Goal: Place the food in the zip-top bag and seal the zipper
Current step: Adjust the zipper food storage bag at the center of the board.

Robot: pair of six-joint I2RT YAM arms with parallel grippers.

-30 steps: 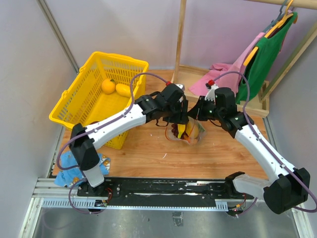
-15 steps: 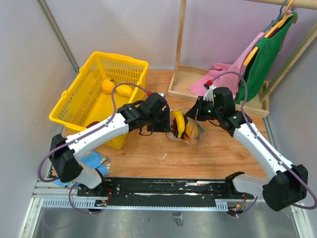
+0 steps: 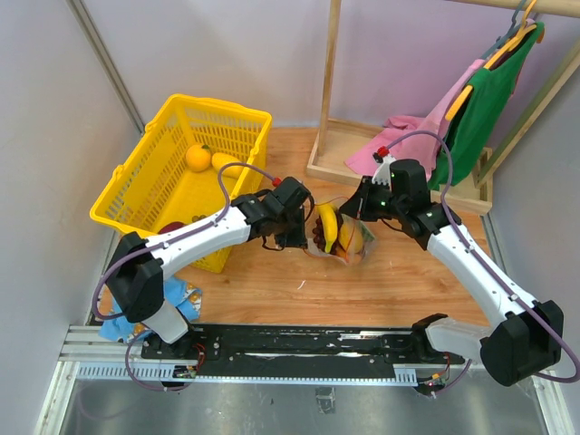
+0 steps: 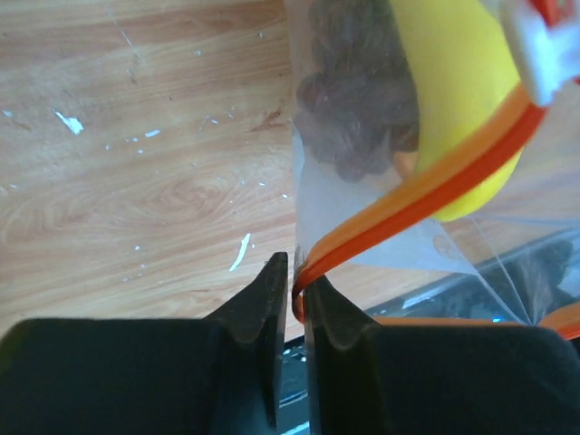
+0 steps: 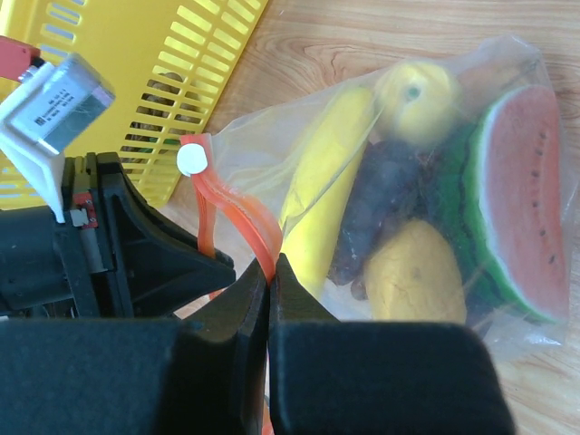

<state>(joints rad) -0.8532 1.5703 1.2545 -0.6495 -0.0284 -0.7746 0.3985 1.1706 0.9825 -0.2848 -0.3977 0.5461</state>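
Observation:
The clear zip-top bag (image 3: 349,243) lies on the wooden table between my two grippers, its mouth held up. Inside it is the food: a banana (image 5: 322,172), a watermelon wedge (image 5: 526,199), round yellow fruits and dark pieces. The red-orange zipper (image 5: 240,213) loops along the mouth, with its white slider (image 5: 191,160) near the left arm. At the strip's left end, my left gripper (image 4: 297,281) is shut on the zipper (image 4: 426,190). My right gripper (image 5: 272,267) is shut on the same strip further along, right beside the banana.
A yellow basket (image 3: 154,181) stands at the back left, holding an orange fruit (image 3: 198,158) and a yellow one (image 3: 224,164). A wooden rack base (image 3: 326,168) with pink and green clothes (image 3: 485,100) is behind the bag. A blue cloth (image 3: 177,299) lies near the left base.
My left gripper drew back left from above the bag, came in again at its left edge and closed on the zipper strip. The right gripper kept its grip and place.

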